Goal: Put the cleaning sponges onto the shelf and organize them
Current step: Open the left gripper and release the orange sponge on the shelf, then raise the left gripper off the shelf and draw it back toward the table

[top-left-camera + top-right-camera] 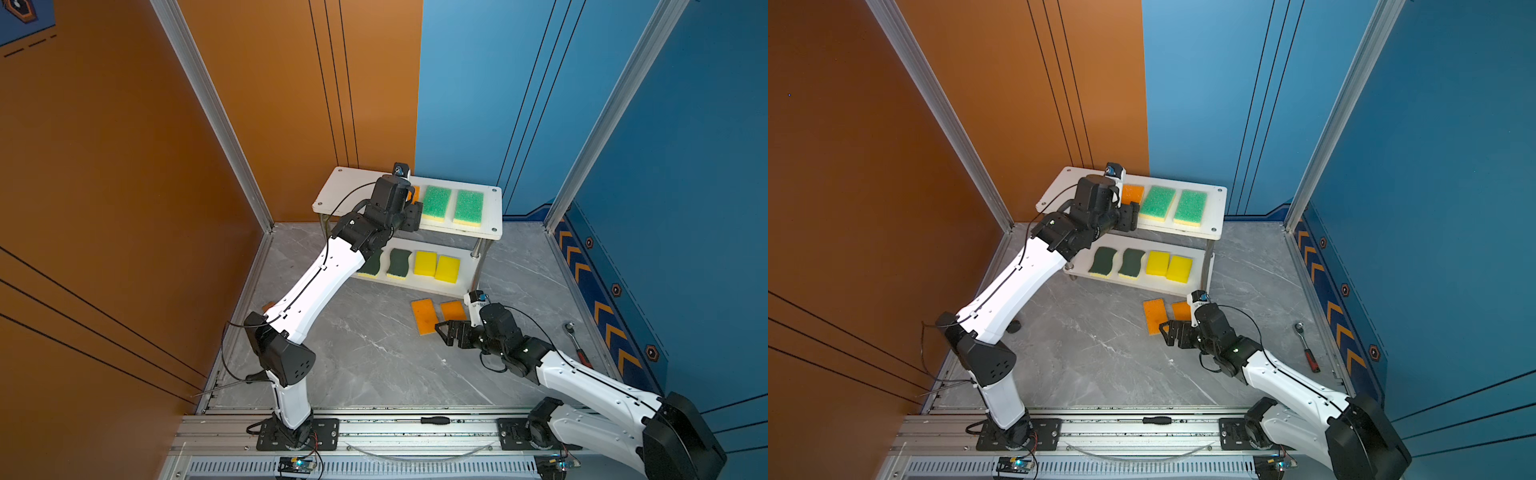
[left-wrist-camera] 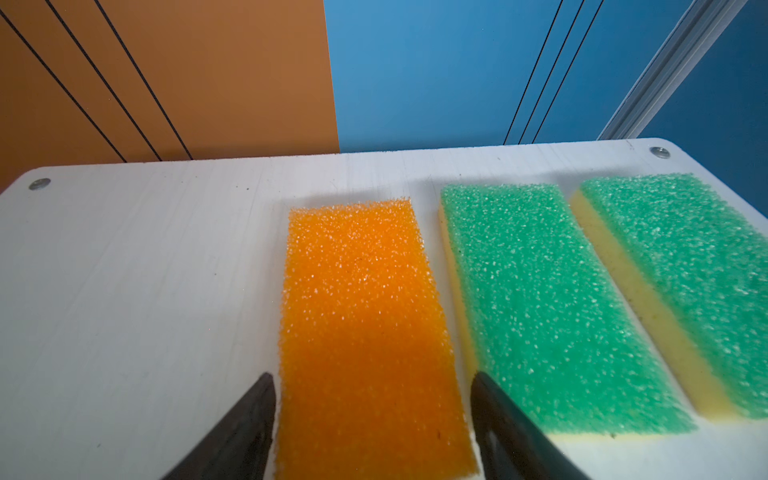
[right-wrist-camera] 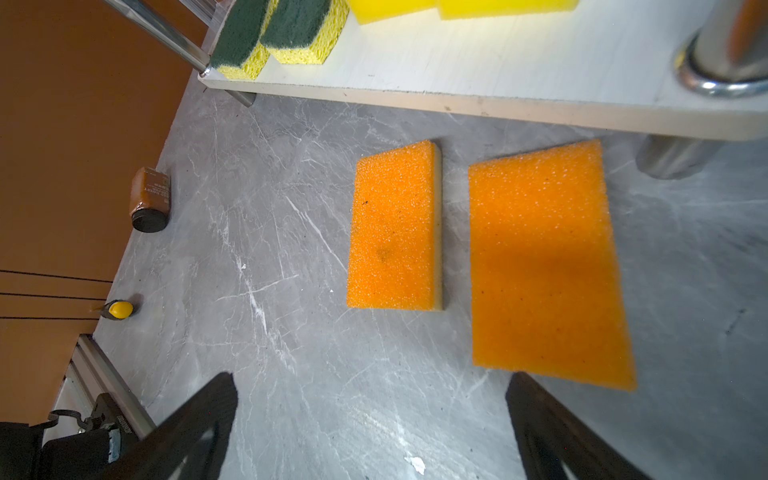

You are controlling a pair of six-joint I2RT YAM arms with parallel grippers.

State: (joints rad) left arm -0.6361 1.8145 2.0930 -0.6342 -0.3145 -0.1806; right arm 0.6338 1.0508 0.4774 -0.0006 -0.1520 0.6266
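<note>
Low and right of centre in both top views, the right gripper (image 3: 370,386) is held wide and empty over the table (image 1: 365,353), just short of two orange-topped sponges (image 3: 395,228) (image 3: 540,257) laid side by side before the shelf (image 1: 345,183). On its lower board (image 1: 415,284), two dark-green sponges (image 1: 1102,261) (image 1: 1131,262) and two yellow sponges (image 1: 1158,262) (image 1: 1179,269) are lined up. Higher up, on the top board (image 2: 145,270), a third orange sponge (image 2: 365,324) is set beside two light-green sponges (image 1: 436,203) (image 1: 468,207) and straddled by the left gripper (image 2: 372,382), whose jaws are parted just clear of its sides.

Three orange sponges (image 2: 365,332) (image 3: 395,228) (image 3: 544,257): one between left fingers (image 2: 245,428), two before right fingers (image 3: 195,428). Light-green sponges (image 2: 540,299) (image 2: 685,270), dark-green sponges (image 1: 1104,261) (image 1: 1132,262), yellow sponges (image 1: 1158,262) (image 1: 1179,268): two each.
</note>
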